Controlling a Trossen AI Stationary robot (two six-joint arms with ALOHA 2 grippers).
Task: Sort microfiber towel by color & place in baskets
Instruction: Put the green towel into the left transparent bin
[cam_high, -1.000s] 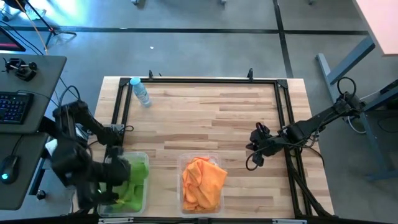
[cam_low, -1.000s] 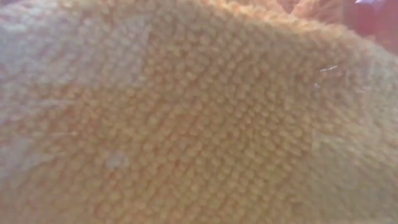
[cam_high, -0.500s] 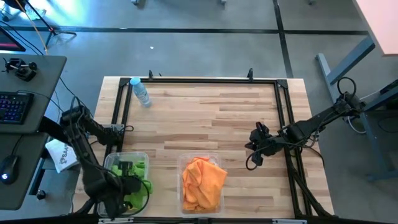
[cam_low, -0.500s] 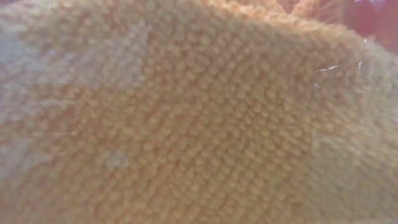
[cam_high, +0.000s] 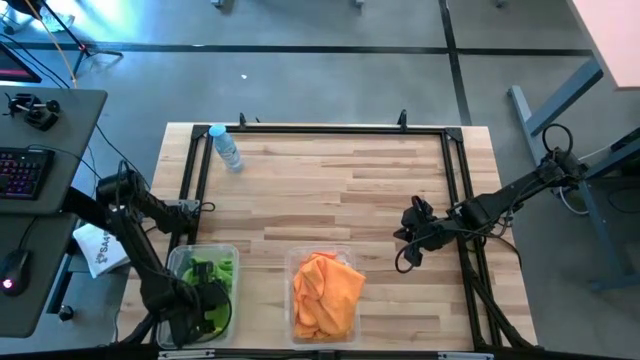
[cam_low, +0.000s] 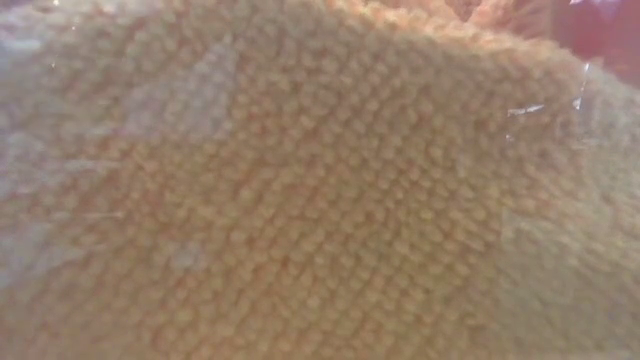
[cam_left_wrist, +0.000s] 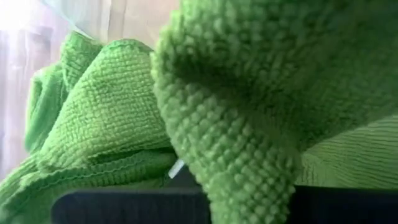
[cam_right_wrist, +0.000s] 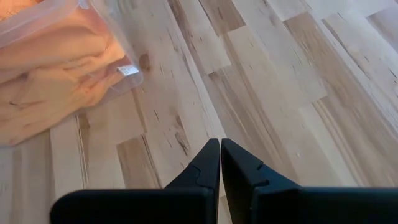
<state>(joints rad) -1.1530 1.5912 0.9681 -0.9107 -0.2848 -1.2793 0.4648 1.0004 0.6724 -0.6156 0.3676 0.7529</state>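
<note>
Green microfiber towels (cam_high: 207, 268) lie heaped in the left clear basket (cam_high: 233, 251) at the table's near edge. My left gripper (cam_high: 205, 300) is down inside that basket, shut on a green towel (cam_left_wrist: 236, 155); the cloth hides its fingertips. Orange towels (cam_high: 325, 292) fill the right basket (cam_high: 294, 258) and also fill the low view (cam_low: 320, 200), seen close up. My right gripper (cam_high: 403, 240) hangs shut over bare wood to the right of the orange basket (cam_right_wrist: 56, 68), touching nothing (cam_right_wrist: 221, 146). My left gripper is shut on a bunched fold of a green towel (cam_left_wrist: 245, 186), which runs down between its fingers and covers their tips. The fingers come from above, pointing steeply down. The towel rests on the other green towels in the left basket, slack.
A small water bottle (cam_high: 226, 148) lies at the far left corner. A black frame rail (cam_high: 320, 130) borders the table. A white packet (cam_high: 100, 250) lies off the table's left edge. Bare wood stretches across the middle and far part of the table.
My left gripper has gone down into the left basket, still shut on the green towel. The towel, which hung spread over the basket, now sits bunched inside it on the other green towels.
</note>
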